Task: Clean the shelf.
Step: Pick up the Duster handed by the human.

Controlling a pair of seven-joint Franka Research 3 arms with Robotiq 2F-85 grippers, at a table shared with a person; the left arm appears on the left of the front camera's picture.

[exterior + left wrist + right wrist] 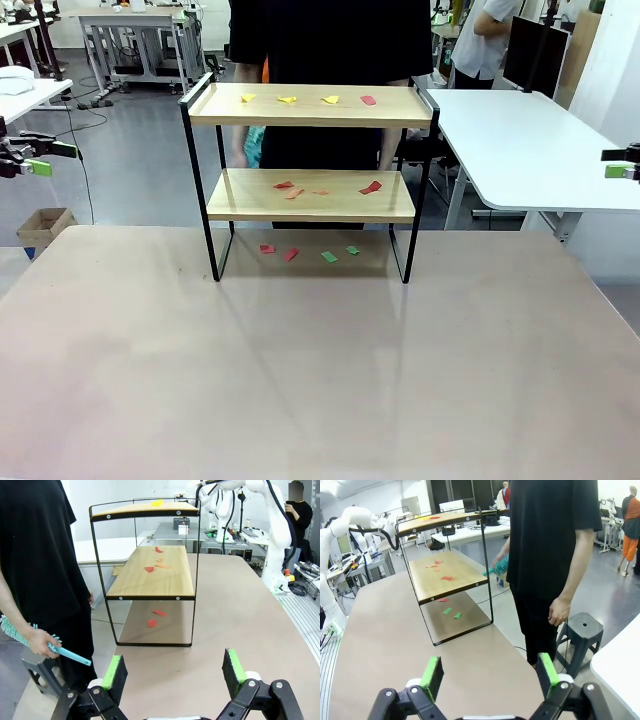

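Table (320,380): broad, pale tabletop, bare on its near half. Person (330,40): black shirt, standing at the far edge right behind the shelf, seen in the left wrist view with one hand (40,642) low at the side. Shelf (310,150): two light wooden boards in a thin black frame, upright on its legs at the far middle of the table; it stands between the two grippers and well apart from both. Stool (580,630): dark, on the floor beside the person. Left gripper (45,158): hanging beyond the table's left edge at about the height between the two boards, fingers spread wide with nothing between them; its wrist view has the shelf straight ahead, end-on, across a stretch of bare tabletop. Right gripper (615,162): beyond the right edge at a like height, jaws likewise wide apart and empty; its wrist view puts the shelf ahead and toward the upper left. Duster (50,647): teal, fluffy head, held in the person's hand, roughly level. Paper scraps: three yellow (288,99) and one red (368,100) on the top board; several red and orange (285,186) on the lower board; two red (268,248) and two green (329,257) on the tabletop under the shelf.
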